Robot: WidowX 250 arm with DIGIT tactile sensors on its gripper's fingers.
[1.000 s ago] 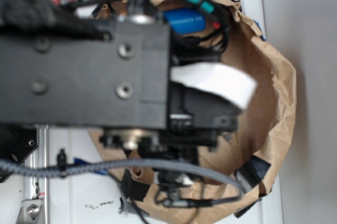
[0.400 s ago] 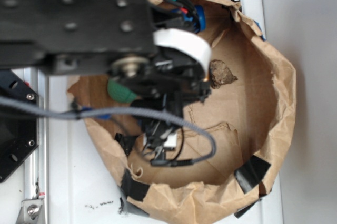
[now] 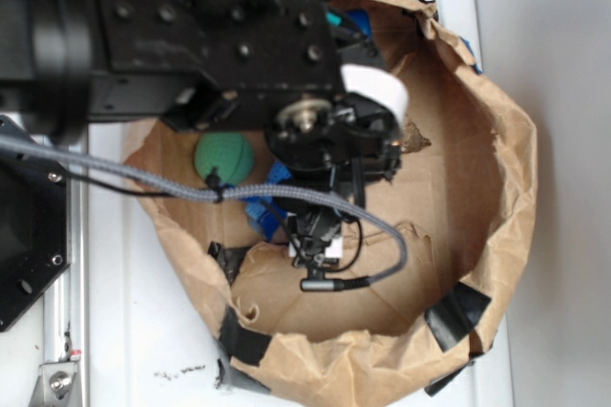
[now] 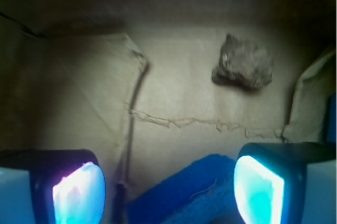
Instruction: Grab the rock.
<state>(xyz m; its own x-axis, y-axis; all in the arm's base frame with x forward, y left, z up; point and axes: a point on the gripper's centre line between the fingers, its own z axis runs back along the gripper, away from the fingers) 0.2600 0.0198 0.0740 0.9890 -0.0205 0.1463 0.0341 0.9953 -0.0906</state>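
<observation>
Rock [image 4: 243,69]: small, lumpy, brown-grey, rough and irregular, lying on the brown paper floor of the bag [image 3: 496,187], up and right of the gripper [image 4: 168,182] in the wrist view. Jaws wide apart, empty, blue cloth [image 4: 181,192] between them. Green ball [image 3: 224,157] sits apart, left of the arm.

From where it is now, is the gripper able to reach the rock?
Probably yes. In the wrist view the gripper is open and the rock lies ahead, to the right, on bare brown paper. Only a blue cloth sits between the fingers, short of the rock.
</observation>
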